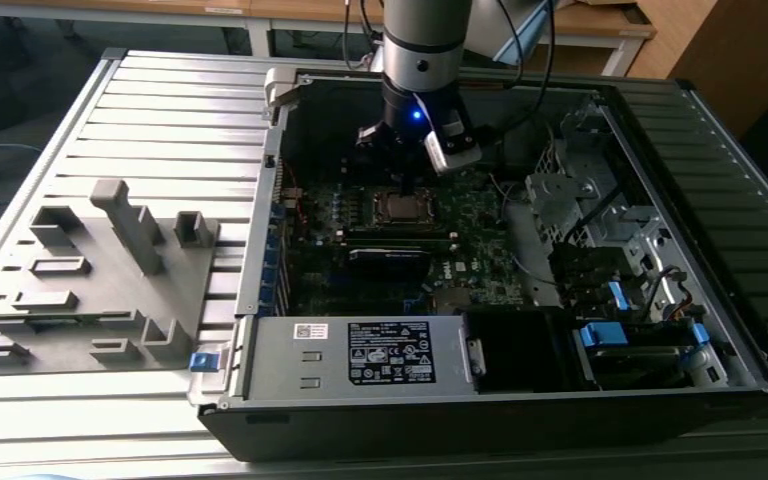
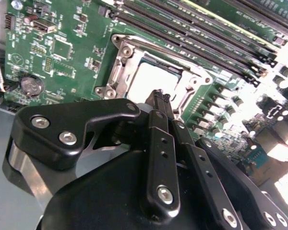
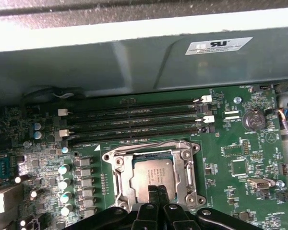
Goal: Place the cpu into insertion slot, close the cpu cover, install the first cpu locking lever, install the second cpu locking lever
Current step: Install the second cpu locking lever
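Daylight washes the exterior view softly, leaving the computer case point(image 1: 491, 250) interior dim. In the second wrist view, glare bleaches the cpu point(image 2: 151, 81) and the motherboard point(image 2: 278, 153); the near gripper point(image 2: 159, 96) blurs

Grey tubular arm point(image 1: 423, 30) with a blue light; black end effector point(image 2: 159, 98), 2 slim fingers point(image 2: 161, 143), silver screws.

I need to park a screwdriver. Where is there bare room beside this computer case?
The slatted table is bare between the grey fixture block and the computer case wall, and beyond the block. Inside the case it is crowded: the end effector hangs over the cpu.
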